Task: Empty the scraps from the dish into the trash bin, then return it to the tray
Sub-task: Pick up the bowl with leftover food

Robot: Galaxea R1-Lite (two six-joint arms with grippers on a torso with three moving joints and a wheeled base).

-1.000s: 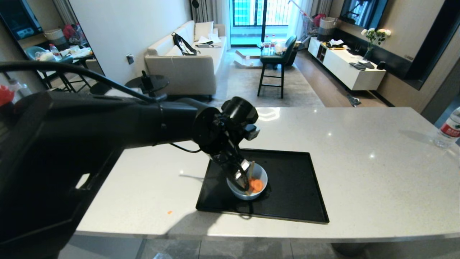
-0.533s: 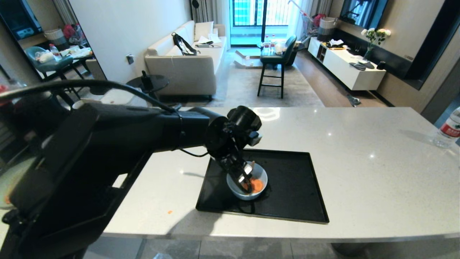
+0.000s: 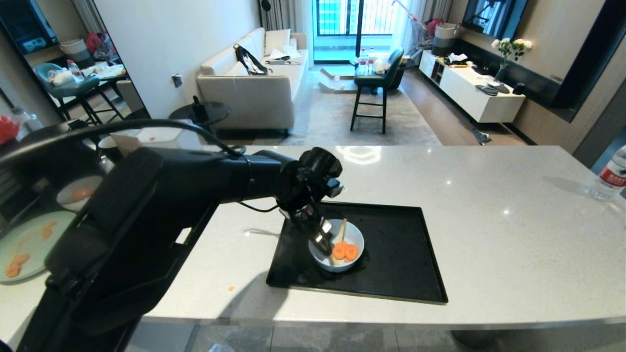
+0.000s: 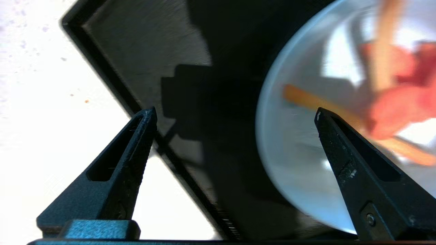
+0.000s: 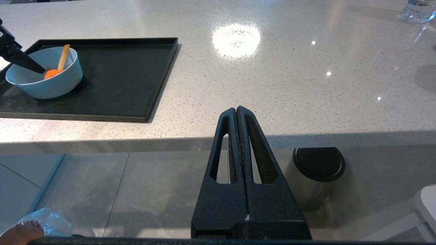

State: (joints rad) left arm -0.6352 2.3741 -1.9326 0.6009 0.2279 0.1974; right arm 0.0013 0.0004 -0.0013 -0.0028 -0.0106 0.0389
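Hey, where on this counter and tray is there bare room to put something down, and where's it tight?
Free: the tray floor to the right of the dish, and the counter between the tray and the water bottle. Crowded: the tray's left part, where the open left gripper straddles the dish's near-left rim above the scraps.

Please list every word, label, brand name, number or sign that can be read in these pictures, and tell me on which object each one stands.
No text can be read in these pictures.
Water bottle at the counter's far right edge: red label with white characters, too small and blurred to read.
Dish, tray, left gripper and right gripper: no visible writing or marks.
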